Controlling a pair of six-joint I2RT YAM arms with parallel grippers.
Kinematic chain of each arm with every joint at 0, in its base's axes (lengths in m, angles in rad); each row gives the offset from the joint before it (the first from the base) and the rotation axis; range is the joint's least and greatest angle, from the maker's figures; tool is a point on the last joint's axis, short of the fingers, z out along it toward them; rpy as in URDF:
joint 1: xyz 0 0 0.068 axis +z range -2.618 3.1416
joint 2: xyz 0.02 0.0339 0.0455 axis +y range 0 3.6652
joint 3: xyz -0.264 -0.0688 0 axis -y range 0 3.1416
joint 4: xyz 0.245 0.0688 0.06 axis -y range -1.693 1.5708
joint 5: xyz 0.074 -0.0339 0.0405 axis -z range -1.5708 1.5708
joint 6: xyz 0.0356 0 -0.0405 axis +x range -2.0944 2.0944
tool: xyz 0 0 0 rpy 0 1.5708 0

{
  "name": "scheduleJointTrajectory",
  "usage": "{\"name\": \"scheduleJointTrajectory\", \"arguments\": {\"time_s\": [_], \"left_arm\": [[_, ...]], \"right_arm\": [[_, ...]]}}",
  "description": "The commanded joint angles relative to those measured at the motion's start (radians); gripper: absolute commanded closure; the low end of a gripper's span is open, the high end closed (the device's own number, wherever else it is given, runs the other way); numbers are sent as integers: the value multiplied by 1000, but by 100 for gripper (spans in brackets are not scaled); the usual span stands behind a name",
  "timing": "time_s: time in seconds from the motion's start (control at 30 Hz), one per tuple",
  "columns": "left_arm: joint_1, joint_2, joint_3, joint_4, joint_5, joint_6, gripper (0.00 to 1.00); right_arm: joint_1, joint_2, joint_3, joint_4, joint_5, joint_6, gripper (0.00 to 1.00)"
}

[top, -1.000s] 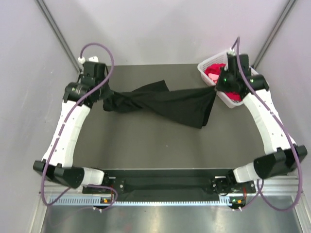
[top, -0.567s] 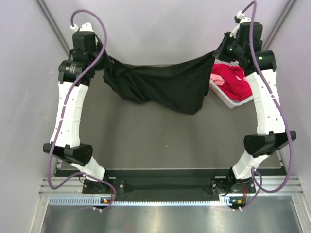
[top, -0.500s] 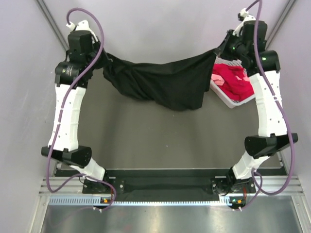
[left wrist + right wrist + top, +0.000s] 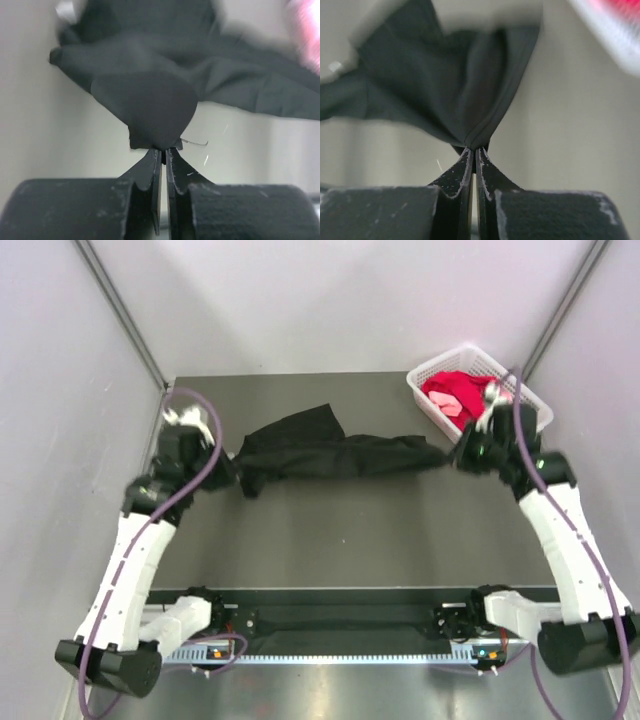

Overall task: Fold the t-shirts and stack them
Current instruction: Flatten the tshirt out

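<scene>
From above: the black t-shirt (image 4: 330, 455) is still up in the air, stretched out above the worktop (image 4: 350, 530). Left wrist: the left end effector (image 4: 163, 150) pinches one end tight. Right wrist: the right end effector (image 4: 473, 149) pinches the other end. I think spreading it flat comes next.

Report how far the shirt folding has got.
Done: nothing folded or stacked. In hand: the large black fabric t-shirt stretches bunched between the left gripper and right gripper, both shut on its ends. Left: fold it, then the bright red t-shirt in the white lattice basket.
</scene>
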Motion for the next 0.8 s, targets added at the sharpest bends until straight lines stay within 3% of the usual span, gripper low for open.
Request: {"name": "scheduleJointTrajectory", "arguments": {"time_s": [0.0,0.17,0.23,0.37,0.5,0.53,0.63,0.77], "left_arm": [[-12,-92,-247,6,124,-111,94],[-142,-67,-424,48,130,-194,87],[-258,-7,-446,65,74,-226,86],[-350,206,-423,114,113,-251,82],[-386,266,-370,93,136,-233,52],[-390,257,-362,68,119,-231,38],[-387,182,-336,-36,14,-233,23],[-387,92,-346,-108,-92,-288,29]], "right_arm": [[2,-117,-281,-6,-57,46,100],[19,-224,-575,-19,-72,91,100],[21,-230,-609,-25,-55,91,100],[22,-203,-617,-23,-14,77,100],[22,-163,-581,-28,6,53,97],[22,-158,-574,-31,7,50,97],[22,-164,-554,-36,9,31,95],[22,-177,-560,-34,3,16,95]]}}
